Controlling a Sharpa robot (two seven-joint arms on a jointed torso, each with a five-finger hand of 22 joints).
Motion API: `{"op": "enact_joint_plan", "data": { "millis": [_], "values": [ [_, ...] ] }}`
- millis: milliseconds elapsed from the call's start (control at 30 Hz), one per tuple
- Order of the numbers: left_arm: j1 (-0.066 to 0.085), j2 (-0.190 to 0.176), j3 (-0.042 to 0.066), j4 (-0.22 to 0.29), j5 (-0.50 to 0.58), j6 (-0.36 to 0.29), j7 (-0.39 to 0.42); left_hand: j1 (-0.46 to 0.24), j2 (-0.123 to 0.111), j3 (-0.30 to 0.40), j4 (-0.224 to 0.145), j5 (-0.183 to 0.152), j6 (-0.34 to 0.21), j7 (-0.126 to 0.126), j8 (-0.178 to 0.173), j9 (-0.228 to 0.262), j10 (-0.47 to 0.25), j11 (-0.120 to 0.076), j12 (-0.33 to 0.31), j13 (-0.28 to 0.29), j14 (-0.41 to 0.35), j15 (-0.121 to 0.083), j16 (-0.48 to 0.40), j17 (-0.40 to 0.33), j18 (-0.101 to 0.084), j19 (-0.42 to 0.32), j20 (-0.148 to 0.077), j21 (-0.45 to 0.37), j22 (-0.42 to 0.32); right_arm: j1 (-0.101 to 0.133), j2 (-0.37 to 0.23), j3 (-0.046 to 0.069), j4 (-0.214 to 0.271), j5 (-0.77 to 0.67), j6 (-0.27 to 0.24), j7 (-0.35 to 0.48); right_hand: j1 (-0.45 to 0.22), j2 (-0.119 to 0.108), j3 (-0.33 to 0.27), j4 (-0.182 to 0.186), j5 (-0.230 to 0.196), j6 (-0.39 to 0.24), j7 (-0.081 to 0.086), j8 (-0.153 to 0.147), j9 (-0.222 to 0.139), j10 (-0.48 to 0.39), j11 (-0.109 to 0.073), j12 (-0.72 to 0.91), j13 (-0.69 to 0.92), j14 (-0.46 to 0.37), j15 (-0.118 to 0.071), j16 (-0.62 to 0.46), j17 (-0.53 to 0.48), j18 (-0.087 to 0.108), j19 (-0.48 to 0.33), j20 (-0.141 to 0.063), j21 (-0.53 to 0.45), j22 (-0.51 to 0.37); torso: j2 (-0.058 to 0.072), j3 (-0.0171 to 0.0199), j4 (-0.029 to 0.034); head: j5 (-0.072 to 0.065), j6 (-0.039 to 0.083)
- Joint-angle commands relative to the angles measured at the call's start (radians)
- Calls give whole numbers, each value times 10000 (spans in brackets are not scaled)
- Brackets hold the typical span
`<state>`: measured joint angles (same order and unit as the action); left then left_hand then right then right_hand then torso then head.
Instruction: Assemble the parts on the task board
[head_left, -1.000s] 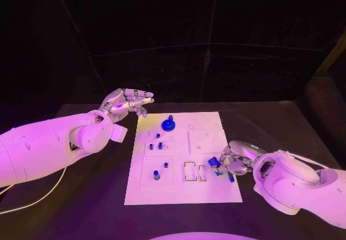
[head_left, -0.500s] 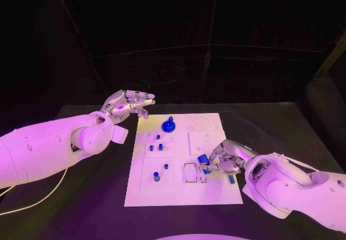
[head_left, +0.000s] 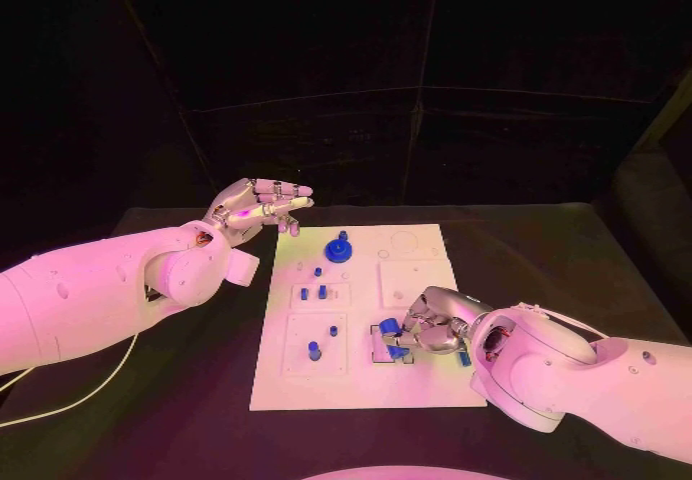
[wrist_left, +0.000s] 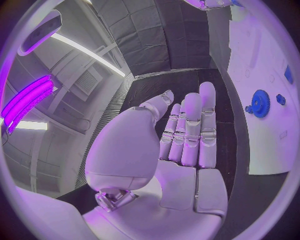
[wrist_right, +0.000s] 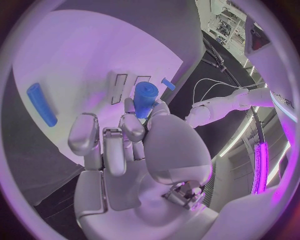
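Right hand (head_left: 427, 326) low over the task board (head_left: 418, 385) near its right edge, fingers curled, pinching a blue cylinder (wrist_right: 144, 99) above the rectangular slots (wrist_right: 120, 88). A blue bar (wrist_right: 41, 104) lies loose nearby. Left hand (head_left: 257, 208) raised off the board's far-left corner, fingers straight, together, holding nothing; blue gear (head_left: 339, 249) close by.
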<state>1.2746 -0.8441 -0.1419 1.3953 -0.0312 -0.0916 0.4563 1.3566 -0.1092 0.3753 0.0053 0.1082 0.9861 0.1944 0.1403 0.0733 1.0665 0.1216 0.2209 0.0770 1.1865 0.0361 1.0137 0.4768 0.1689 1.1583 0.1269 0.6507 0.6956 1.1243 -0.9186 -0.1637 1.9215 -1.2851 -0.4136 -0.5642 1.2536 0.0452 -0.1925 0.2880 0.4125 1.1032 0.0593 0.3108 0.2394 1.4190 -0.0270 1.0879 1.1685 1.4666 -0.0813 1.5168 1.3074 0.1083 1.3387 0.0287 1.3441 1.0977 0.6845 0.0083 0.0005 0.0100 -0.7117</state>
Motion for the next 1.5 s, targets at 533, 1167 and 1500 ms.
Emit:
{"op": "enact_joint_plan", "data": {
  "millis": [533, 1167, 1500],
  "values": [
    [13, 2, 6, 21, 29, 122, 48, -78, 34, -73, 20, 15, -86, 12, 35, -4, -85, 5, 62, 15, -67, -21, 71, -19, 140, -44, 59, -54, -21, 13, 564, 6, -499, 3, 435, -327, -225, 196, -301, 10, -519, 302, -183, 132, 686, 199, -49, 104, 179, 811, -98, 60, 1414, -175, 21, -54, 38, 18, -8, -4, -2, 50, -11],
    [14, -19, 6, 38, 29, 108, 54, -78, 34, -73, 20, 15, -86, 12, 35, -4, -85, 5, 62, 15, -67, -21, 71, -19, 140, -44, 59, -54, -21, 12, 714, 6, -613, -476, 370, -305, -1544, -142, -1174, 42, -3591, 263, -184, 126, 1125, 191, -44, -92, 238, 783, -97, -2, 1306, -155, -61, -61, -43, -69, -22, 0, -3, 77, 4],
    [14, -50, 5, 38, 29, 100, 53, -78, 34, -73, 20, 15, -86, 12, 35, -4, -85, 5, 62, 15, -67, -21, 71, -19, 140, -44, 59, -54, -21, 12, 164, 8, 10, -775, 371, 168, -708, -95, -917, -170, -3373, 252, -194, 126, 1296, 234, -53, -39, 357, 801, -102, 23, 1384, -166, -25, -62, -21, 7, -17, 5, -8, 81, 8]
  ]
}}
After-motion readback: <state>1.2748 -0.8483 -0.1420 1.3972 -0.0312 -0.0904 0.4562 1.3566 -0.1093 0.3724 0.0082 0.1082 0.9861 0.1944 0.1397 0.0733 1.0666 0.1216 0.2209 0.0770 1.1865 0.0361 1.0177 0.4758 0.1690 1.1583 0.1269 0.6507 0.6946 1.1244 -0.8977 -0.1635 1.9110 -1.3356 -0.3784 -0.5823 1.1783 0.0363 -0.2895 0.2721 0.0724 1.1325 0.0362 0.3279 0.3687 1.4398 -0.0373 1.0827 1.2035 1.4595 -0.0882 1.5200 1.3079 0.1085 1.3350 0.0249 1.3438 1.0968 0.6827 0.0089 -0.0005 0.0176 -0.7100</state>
